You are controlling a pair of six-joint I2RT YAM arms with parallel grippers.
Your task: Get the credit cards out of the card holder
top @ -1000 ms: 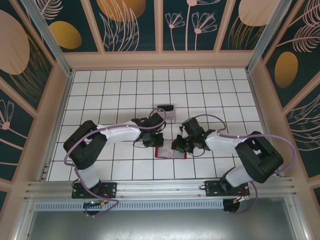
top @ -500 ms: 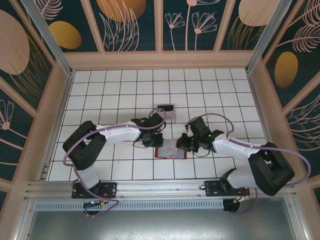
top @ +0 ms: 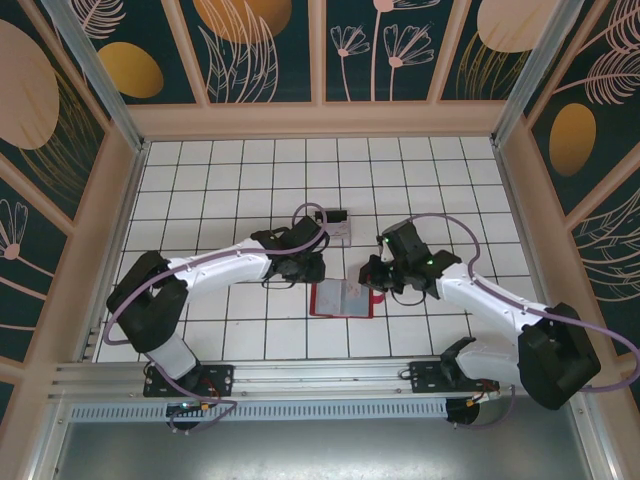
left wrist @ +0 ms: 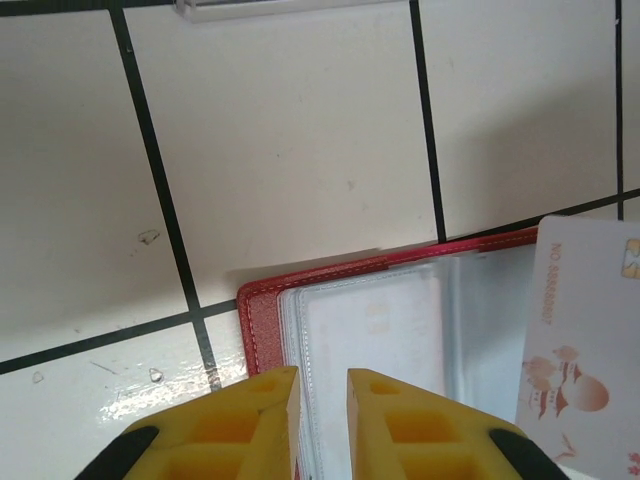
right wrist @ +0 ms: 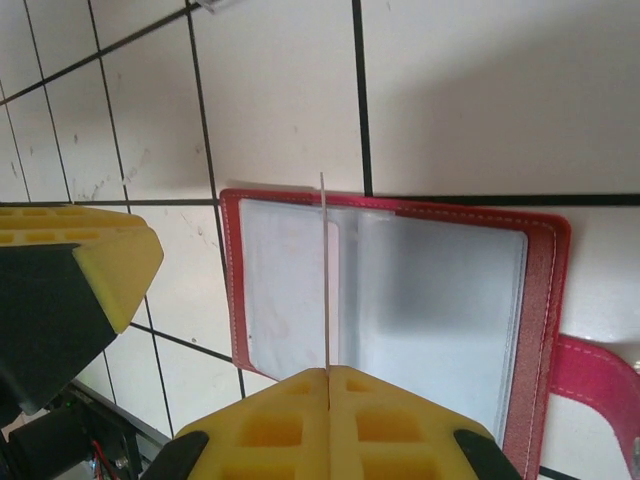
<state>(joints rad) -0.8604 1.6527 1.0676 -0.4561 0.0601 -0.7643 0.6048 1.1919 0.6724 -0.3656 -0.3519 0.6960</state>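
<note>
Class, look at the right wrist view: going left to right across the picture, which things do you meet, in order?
left tool's yellow finger → credit card, seen edge-on → red closing tab of the card holder

The left arm (top: 215, 268) and right arm (top: 490, 300) have white link shells and black joints. Each stands on a black base plate (top: 190, 380) bolted to the grey rail (top: 320, 372). Beyond the rail, 1 lilac cable (top: 443, 219) loops along each arm. The left gripper (left wrist: 322, 375) and right gripper (right wrist: 328, 378) each have 2 yellow fingers (left wrist: 250, 420) with square recesses.
</note>
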